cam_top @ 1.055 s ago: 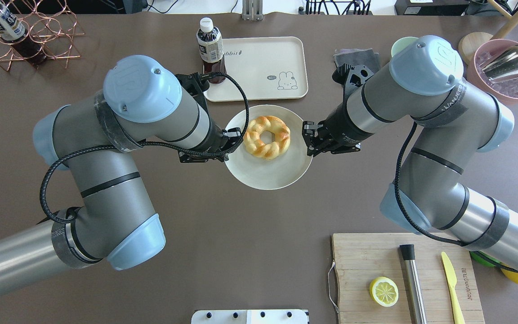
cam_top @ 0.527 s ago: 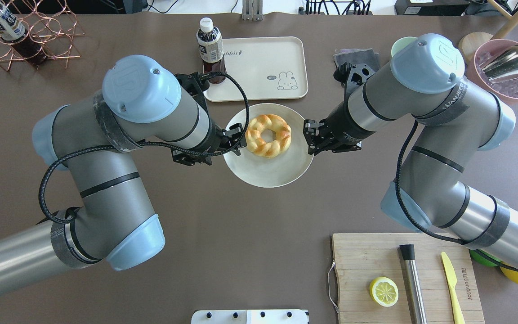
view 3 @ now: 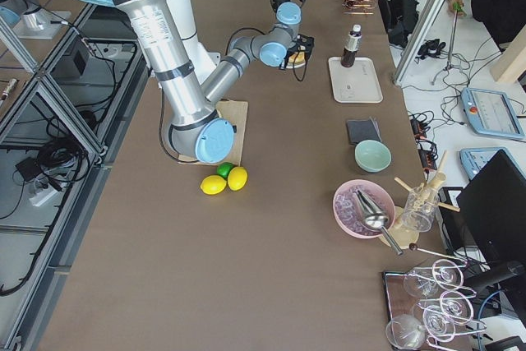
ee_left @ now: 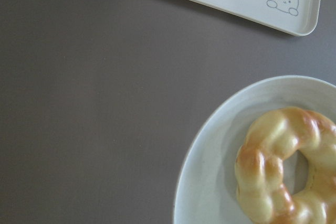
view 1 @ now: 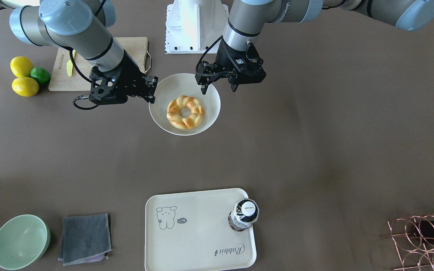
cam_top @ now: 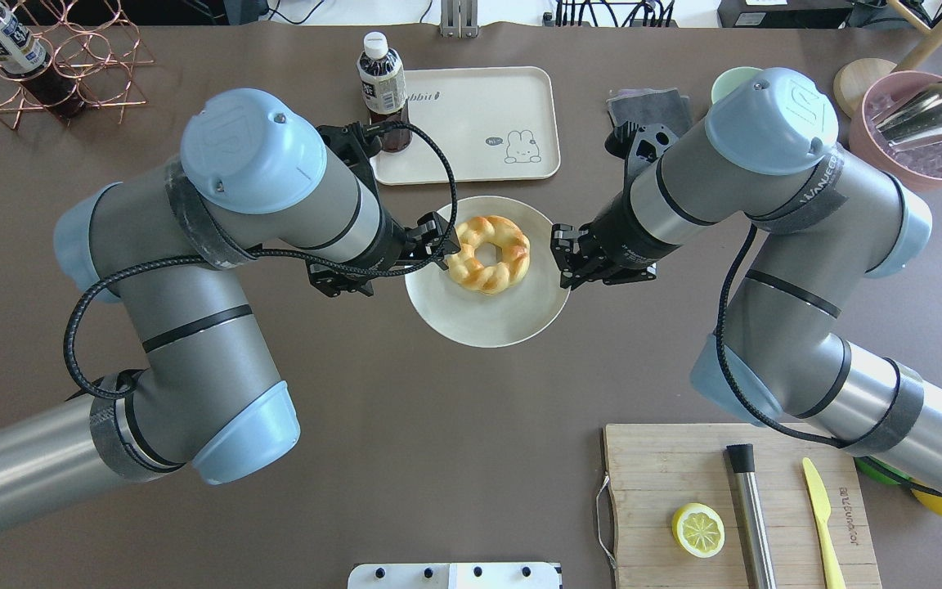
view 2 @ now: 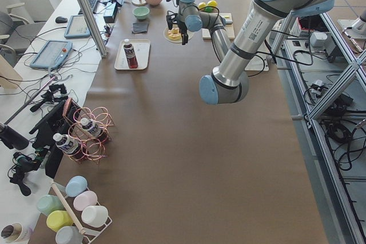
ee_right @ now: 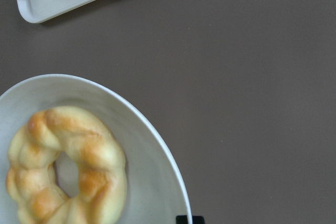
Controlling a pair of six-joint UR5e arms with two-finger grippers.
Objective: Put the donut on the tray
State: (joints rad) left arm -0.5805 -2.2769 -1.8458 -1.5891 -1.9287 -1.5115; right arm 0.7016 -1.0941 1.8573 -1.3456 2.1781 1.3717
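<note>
The golden twisted donut (cam_top: 487,254) lies on a round white plate (cam_top: 495,323) at the table's middle; it also shows in the front view (view 1: 185,111) and both wrist views (ee_left: 273,166) (ee_right: 89,156). The cream tray (cam_top: 479,123) with the rabbit drawing lies beyond the plate, apart from it (view 1: 198,233). My left gripper (cam_top: 441,239) is open and empty over the plate's left rim, close beside the donut (view 1: 219,89). My right gripper (cam_top: 559,258) is shut on the plate's right rim (view 1: 152,90).
A dark drink bottle (cam_top: 381,86) stands on the tray's left corner. A wooden cutting board (cam_top: 667,474) with a lemon half (cam_top: 697,530), a knife and a metal bar lies front right. A grey cloth (view 1: 85,239), green bowl (view 1: 20,241), pink bowl (cam_top: 925,127) and copper rack (cam_top: 70,65) line the far side.
My left gripper has opened and risen a little, over the plate's rim. The plate and right gripper shifted slightly together.
</note>
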